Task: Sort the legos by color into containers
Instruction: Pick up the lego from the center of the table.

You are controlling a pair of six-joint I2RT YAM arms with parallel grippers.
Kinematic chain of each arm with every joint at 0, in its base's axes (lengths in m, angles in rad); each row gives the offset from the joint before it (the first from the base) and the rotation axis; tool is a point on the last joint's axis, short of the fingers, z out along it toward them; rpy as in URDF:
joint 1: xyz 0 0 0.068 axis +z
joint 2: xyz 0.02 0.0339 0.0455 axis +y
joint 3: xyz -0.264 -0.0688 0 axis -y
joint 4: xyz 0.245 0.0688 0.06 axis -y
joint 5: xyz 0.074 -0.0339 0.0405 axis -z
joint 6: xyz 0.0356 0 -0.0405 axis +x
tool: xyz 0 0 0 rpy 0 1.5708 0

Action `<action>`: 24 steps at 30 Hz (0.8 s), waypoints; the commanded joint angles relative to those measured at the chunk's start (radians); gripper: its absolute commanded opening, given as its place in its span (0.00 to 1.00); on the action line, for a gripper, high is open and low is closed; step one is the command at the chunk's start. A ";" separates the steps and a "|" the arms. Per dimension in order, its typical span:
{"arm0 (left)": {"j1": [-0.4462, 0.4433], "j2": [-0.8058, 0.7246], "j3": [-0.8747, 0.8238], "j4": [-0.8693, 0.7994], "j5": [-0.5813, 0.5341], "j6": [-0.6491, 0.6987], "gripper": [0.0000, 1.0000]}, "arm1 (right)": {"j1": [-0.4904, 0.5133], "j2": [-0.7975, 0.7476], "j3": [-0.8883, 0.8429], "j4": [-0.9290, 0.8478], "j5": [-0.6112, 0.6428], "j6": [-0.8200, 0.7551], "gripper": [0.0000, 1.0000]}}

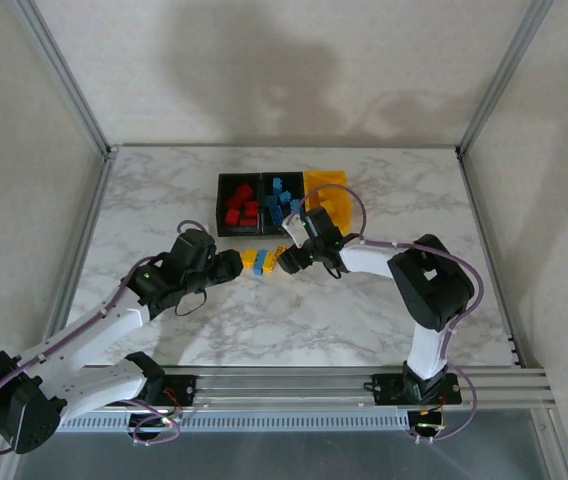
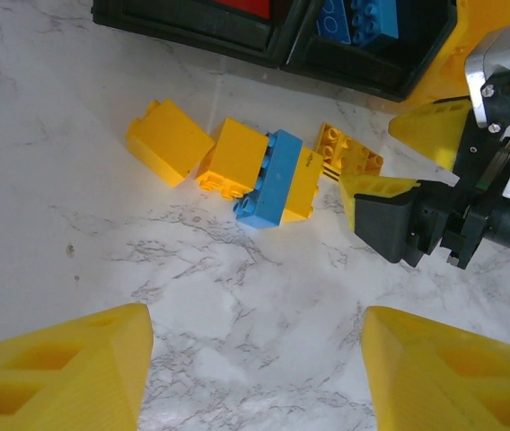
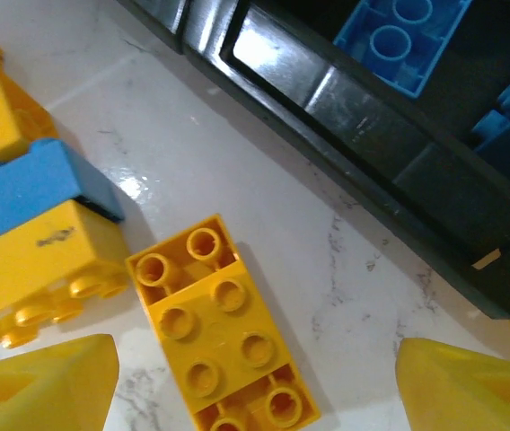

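Three joined containers stand at the back: a black bin with red legos, a black bin with blue legos, and a yellow bin. Loose legos lie in front of them: two yellow bricks, a blue brick pressed against a yellow one, and a long yellow studded brick. My right gripper is open and straddles the long yellow brick without touching it. A little short of the cluster, my left gripper is open over bare marble.
The right gripper and its black wrist crowd the right side of the cluster. The black bin wall runs close behind the long yellow brick. Metal frame posts flank the marble table.
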 commanded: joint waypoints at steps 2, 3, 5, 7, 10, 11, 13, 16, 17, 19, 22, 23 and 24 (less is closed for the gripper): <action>0.010 -0.010 0.002 -0.025 -0.021 -0.009 0.63 | 0.001 0.055 0.058 -0.010 0.002 -0.036 0.78; 0.010 -0.009 0.003 -0.023 -0.021 -0.010 0.63 | 0.001 0.064 0.069 -0.019 -0.005 -0.036 0.77; 0.012 -0.004 0.004 -0.023 -0.022 -0.010 0.62 | 0.003 0.077 0.086 -0.039 -0.026 -0.033 0.74; 0.012 -0.004 0.003 -0.022 -0.024 -0.010 0.62 | 0.006 0.075 0.082 -0.042 -0.034 -0.031 0.70; 0.015 -0.001 -0.001 -0.017 -0.022 -0.011 0.62 | 0.009 0.078 0.075 -0.052 -0.041 -0.025 0.59; 0.015 0.001 -0.001 -0.016 -0.020 -0.011 0.62 | 0.011 0.080 0.073 -0.059 -0.043 -0.024 0.56; 0.017 0.007 -0.001 -0.013 -0.018 -0.010 0.62 | 0.016 0.078 0.067 -0.063 -0.043 -0.020 0.50; 0.018 0.011 0.001 -0.010 -0.015 -0.010 0.62 | 0.027 0.071 0.066 -0.082 -0.045 -0.015 0.38; 0.018 0.012 0.002 -0.009 -0.015 -0.010 0.62 | 0.028 0.062 0.061 -0.083 -0.041 -0.012 0.35; 0.019 0.011 0.001 -0.010 -0.013 -0.012 0.62 | 0.028 0.035 0.049 -0.084 -0.036 -0.003 0.30; 0.019 0.008 0.002 -0.002 -0.009 -0.015 0.62 | 0.053 -0.036 0.012 -0.078 -0.018 0.022 0.29; 0.020 0.007 0.000 0.003 -0.006 -0.015 0.62 | 0.053 -0.064 0.000 -0.077 -0.012 0.030 0.29; 0.018 0.007 0.000 0.010 0.000 -0.016 0.62 | 0.053 -0.097 -0.012 -0.079 -0.007 0.041 0.29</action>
